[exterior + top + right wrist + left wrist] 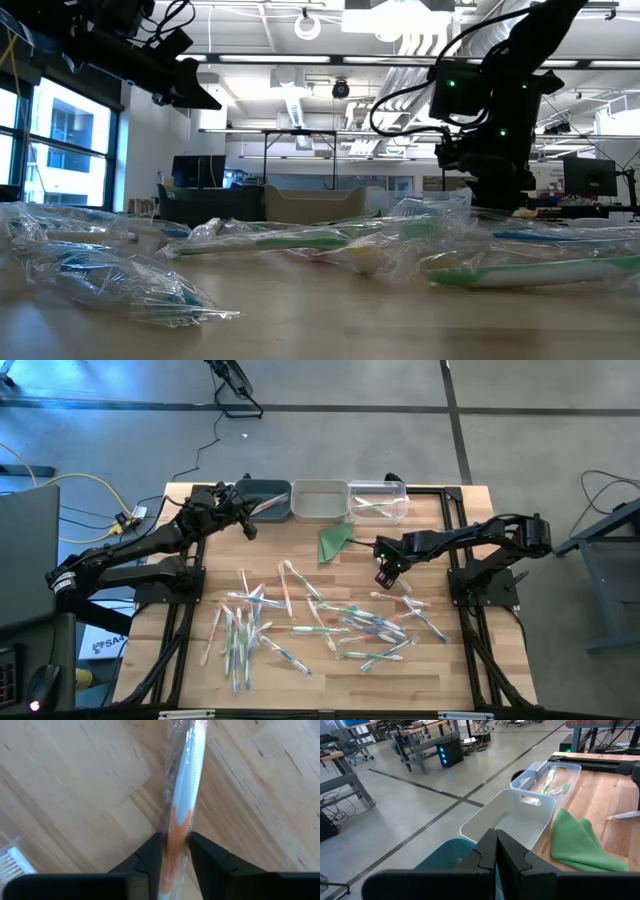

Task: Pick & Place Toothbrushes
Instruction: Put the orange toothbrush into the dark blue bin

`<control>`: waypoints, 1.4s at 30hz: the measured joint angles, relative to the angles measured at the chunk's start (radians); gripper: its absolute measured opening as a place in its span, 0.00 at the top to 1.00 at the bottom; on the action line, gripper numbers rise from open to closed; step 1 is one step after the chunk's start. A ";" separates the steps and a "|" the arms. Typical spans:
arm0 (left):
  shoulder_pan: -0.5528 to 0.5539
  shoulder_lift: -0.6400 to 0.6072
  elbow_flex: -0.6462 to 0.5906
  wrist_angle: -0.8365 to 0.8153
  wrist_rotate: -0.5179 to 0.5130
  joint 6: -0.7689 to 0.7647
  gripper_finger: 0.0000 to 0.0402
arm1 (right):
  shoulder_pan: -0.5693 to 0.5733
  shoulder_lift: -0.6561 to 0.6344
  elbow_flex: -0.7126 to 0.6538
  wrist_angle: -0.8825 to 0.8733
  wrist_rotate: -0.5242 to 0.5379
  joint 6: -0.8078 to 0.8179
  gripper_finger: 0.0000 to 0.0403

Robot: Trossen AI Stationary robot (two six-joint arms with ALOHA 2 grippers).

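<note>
No legible writing: right pincer [172, 851] round orange toothbrush [184, 795].

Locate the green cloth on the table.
In the high view the green cloth lies on the wooden table toward the far edge, just in front of the middle grey bin, with the right hand nearby to its right.

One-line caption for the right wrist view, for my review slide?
Right gripper fingers closing on a wrapped orange-and-white toothbrush lying on the wooden table.
</note>
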 joint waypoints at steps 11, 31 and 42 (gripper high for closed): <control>0.000 0.000 0.000 0.000 0.005 0.000 1.00 | 0.000 -0.001 -0.001 0.000 0.003 -0.001 0.92; 0.000 0.000 0.000 0.000 0.003 0.000 1.00 | 0.002 -0.089 -0.005 0.014 -0.029 -0.075 0.94; 0.000 0.000 0.000 0.000 0.003 0.000 1.00 | 0.000 -0.252 -0.002 0.009 -0.018 -0.086 0.95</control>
